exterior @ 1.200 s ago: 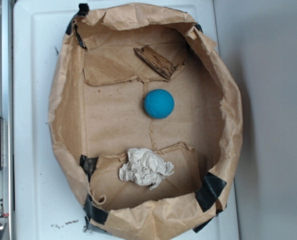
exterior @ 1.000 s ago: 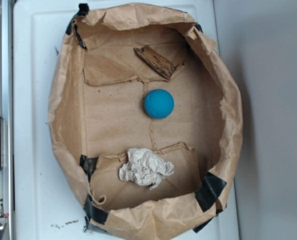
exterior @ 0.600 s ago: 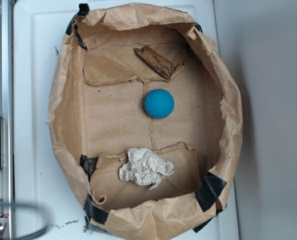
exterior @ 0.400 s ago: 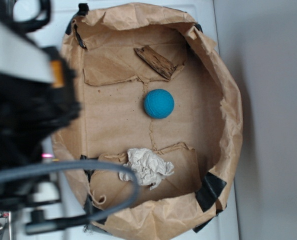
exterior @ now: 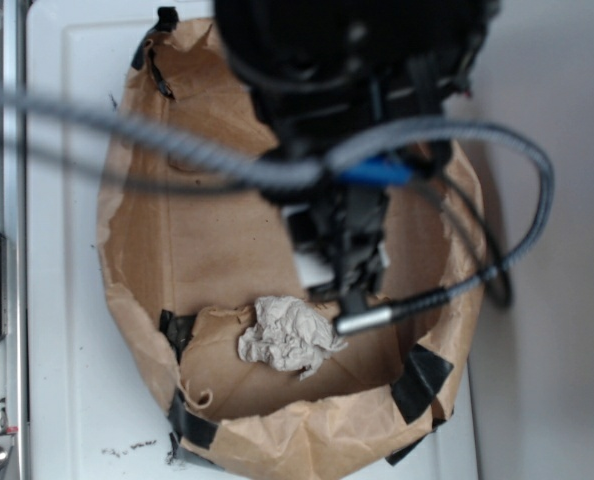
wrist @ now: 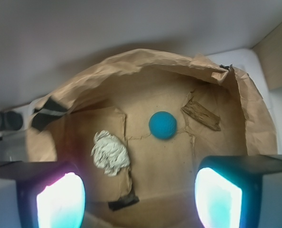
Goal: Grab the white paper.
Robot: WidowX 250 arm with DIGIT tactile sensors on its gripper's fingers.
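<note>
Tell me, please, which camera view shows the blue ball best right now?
The wrist view: the blue ball sits unobstructed on the brown paper lining, between the white paper and a piece of wood. In the exterior view the arm covers it completely.

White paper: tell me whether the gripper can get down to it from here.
Probably yes. The white paper lies uncovered on the brown lining, apart from the blue ball, below the open gripper.
</note>
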